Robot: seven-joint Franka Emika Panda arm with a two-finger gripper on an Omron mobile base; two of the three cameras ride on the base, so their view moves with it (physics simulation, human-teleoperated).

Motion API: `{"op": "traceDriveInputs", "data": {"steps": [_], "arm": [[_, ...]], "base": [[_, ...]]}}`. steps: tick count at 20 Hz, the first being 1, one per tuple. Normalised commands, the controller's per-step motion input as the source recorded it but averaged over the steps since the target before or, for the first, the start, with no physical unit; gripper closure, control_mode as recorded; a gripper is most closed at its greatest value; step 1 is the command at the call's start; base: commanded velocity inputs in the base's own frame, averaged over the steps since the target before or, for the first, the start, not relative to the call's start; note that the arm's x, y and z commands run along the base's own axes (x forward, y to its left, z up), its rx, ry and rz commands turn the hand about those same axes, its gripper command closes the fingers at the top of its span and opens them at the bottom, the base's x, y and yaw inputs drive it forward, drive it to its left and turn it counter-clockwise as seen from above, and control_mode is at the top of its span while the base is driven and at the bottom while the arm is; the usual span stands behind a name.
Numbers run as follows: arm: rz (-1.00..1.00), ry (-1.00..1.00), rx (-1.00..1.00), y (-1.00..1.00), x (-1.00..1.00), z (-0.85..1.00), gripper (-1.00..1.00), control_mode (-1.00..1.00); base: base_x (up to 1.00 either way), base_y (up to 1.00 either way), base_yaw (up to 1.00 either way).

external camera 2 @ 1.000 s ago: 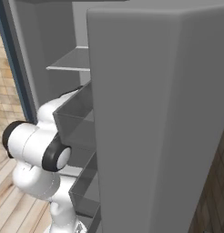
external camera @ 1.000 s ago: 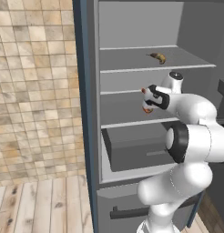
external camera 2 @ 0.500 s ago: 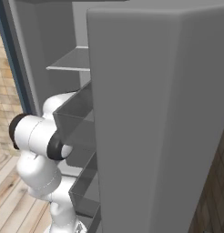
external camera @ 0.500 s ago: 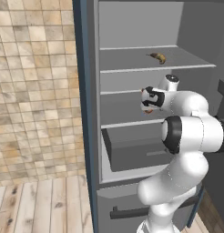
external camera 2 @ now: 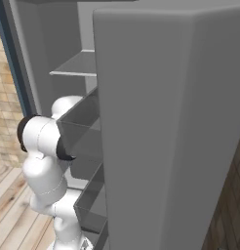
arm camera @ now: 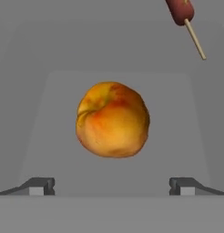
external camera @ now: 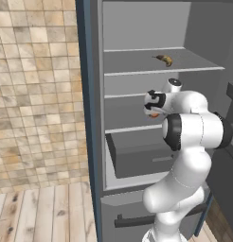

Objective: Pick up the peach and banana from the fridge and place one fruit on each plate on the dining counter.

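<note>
Arm folded high, elbow bent; claw (arm camera: 112, 185) spread wide, holding nothing.

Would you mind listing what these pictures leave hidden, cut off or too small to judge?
- Peach, left base view: mostly covered by the arm's hand.
- Banana, left base view: too small for detail.
- Red-brown piece on a stick, hand view: cut by the top edge.
- Fridge shelves, right base view: blocked by its open door.

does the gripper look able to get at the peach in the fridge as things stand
Probably yes. In the hand view the peach sits centred ahead of the open gripper, with bare shelf between them. The red-brown piece on a stick lies off to one side, out of the way.
</note>
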Motion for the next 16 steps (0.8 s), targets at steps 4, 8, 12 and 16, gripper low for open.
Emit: {"op": "traceDriveInputs", "data": {"steps": [4, 8, 12, 16], "arm": [[0.00, 0.00, 0.00, 0.00, 0.23, -0.11, -1.00, -1.00], [0.00, 0.00, 0.00, 0.00, 0.27, -0.07, -1.00, -1.00], [0.00, 0.00, 0.00, 0.00, 0.31, -0.05, -1.00, -1.00], [0.00, 0.00, 0.00, 0.00, 0.28, -0.09, -1.00, -1.00]], "base": [[0.00, 0.00, 0.00], [0.00, 0.00, 0.00], [0.00, 0.00, 0.00], [0.00, 0.00, 0.00]]}}
